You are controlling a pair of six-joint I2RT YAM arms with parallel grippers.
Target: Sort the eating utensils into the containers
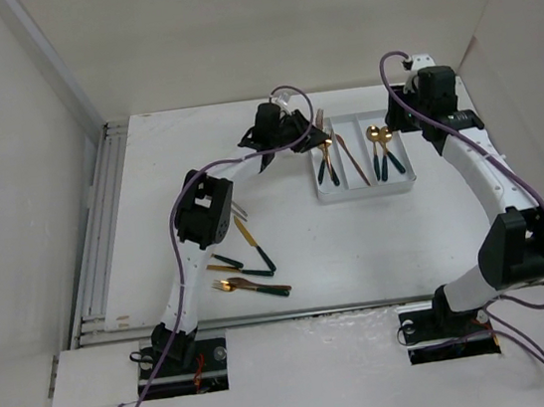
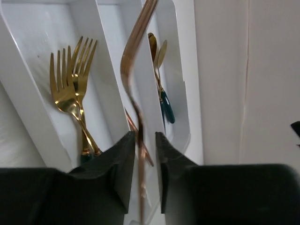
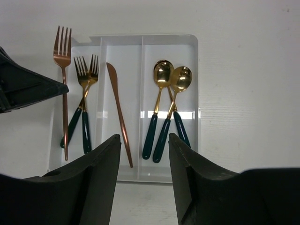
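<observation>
Just let go by the opening left gripper (image 2: 145, 145), a copper fork (image 2: 132, 61) is over the tray (image 3: 196, 70)'s left side, beside two gold forks (image 3: 84, 75); the right gripper (image 3: 142, 145) hovers spread and empty above the tray's near end.

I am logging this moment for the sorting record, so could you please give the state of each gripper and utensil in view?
Left gripper: opening, letting go of the copper fork, over the white tray.
Right gripper: open, empty.
Gold forks: two, lying in the left compartment.
Copper knife: lying in the middle compartment.
Gold spoons: three, lying in the right compartment.
Loose utensils: lying unsorted on the table.
</observation>
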